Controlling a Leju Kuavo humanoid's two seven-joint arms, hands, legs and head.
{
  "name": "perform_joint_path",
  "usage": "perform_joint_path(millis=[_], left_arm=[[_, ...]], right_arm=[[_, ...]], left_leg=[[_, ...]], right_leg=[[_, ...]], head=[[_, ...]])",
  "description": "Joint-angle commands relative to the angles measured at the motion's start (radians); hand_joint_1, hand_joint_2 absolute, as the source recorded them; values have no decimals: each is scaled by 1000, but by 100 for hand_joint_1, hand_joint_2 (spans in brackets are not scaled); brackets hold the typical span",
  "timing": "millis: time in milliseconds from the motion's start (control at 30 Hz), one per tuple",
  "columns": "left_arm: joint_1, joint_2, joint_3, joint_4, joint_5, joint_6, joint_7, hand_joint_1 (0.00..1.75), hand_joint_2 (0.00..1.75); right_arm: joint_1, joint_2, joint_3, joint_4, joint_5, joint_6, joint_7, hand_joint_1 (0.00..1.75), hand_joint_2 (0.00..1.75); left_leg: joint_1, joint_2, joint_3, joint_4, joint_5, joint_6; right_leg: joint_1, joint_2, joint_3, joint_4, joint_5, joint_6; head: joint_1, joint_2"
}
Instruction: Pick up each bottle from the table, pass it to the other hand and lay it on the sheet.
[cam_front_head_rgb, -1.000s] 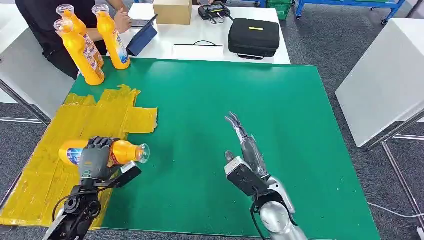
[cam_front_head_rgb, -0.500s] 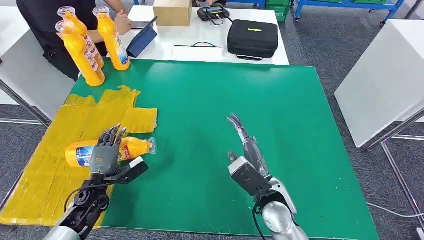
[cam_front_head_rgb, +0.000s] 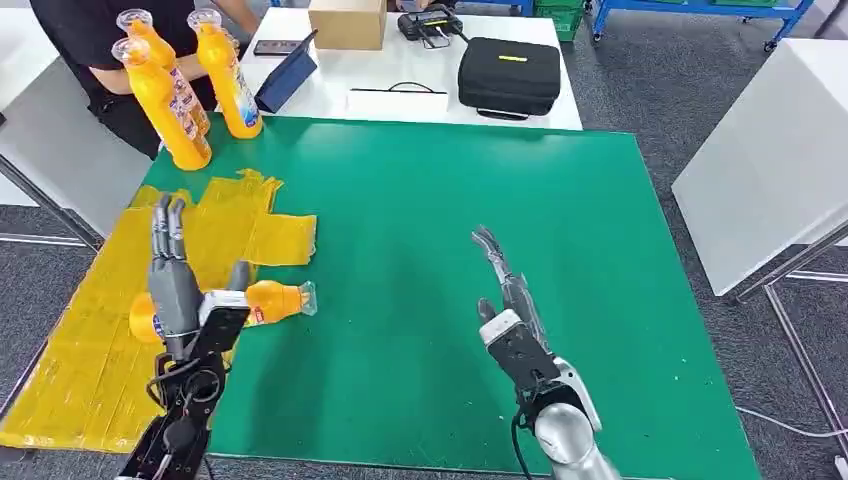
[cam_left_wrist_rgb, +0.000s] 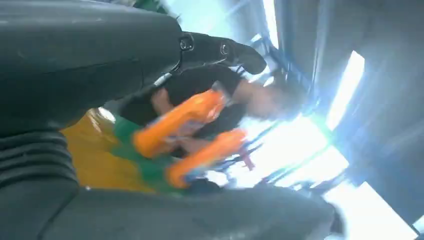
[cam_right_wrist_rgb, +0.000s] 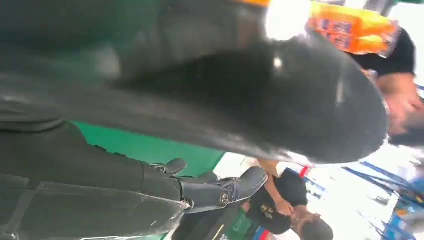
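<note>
An orange bottle (cam_front_head_rgb: 262, 301) lies on its side at the yellow sheet's (cam_front_head_rgb: 90, 330) right edge, its cap end over the green mat. My left hand (cam_front_head_rgb: 172, 283) is raised above it with straight, spread fingers, holding nothing. Three more orange bottles (cam_front_head_rgb: 160, 95) stand upright at the mat's far left corner; in the left wrist view they show as blurred bottles (cam_left_wrist_rgb: 185, 120). My right hand (cam_front_head_rgb: 508, 296) hovers over the middle of the green mat (cam_front_head_rgb: 560, 220), fingers stretched forward and empty. The right wrist view catches an orange bottle (cam_right_wrist_rgb: 350, 27) past the dark thumb.
A person in a black top (cam_front_head_rgb: 85, 50) stands at the far left behind the bottles. The white table behind holds a cardboard box (cam_front_head_rgb: 346, 22), a black case (cam_front_head_rgb: 508, 74), a tablet (cam_front_head_rgb: 287, 78) and a phone. Another white table (cam_front_head_rgb: 770, 150) stands right.
My left hand let go of the bottle, which now lies on the sheet's edge, and the hand lifted with its fingers straightened. The right hand shifted slightly right.
</note>
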Motion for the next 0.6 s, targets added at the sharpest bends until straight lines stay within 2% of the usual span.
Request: perform_joint_path(millis=[33,133,200,233,267,400,500,600], left_arm=[[46,-77,-154,-253,223,-22,-43,0,0],[42,-63,-149,-244,241,-16,-50,0,0],[42,-55,-168,-251,342,-114,-68,0,0],[44,-72,-185,-250,369,-139,-55,0,0],[38,-67,-241,-243,470,-280,2,0,0],[-27,-63,-363,-106,634,-558,112,0,0],[-57,-72,-378,-22,638,-617,116,0,0],[-56,-69,-376,-22,639,-620,114,0,0]], right_arm=[[-28,-15,-16,69,-20,-59,-34,0,0],[-29,-17,-13,67,-22,-61,-33,0,0],[-28,-13,-19,64,-23,-84,-42,0,0],[-28,-9,-21,60,-21,-105,-54,0,0],[-24,-6,-26,47,-32,-146,-79,0,0],[-36,12,-47,9,-103,-206,-135,0,0],[-63,21,-54,10,-132,-225,-135,0,0],[-64,20,-55,11,-133,-225,-134,0,0]], left_leg=[[0,0,1,0,-1,-1],[1,0,3,0,-1,-2],[1,1,3,0,-1,-2],[1,2,5,0,-2,-3],[1,0,2,0,-1,-2],[1,-3,1,0,0,-1],[0,-1,2,0,0,-1],[0,0,3,0,-1,-2]], right_leg=[[1,-1,1,0,0,-1],[1,-2,3,0,-1,-3],[1,0,3,0,-1,-3],[1,-1,4,1,-1,-4],[1,-1,2,0,-1,-2],[1,-5,1,0,-1,-1],[0,-2,2,0,-1,-1],[1,-2,3,0,0,-2]], head=[[0,0],[0,0],[0,0],[0,0],[0,0],[0,0],[0,0],[0,0]])
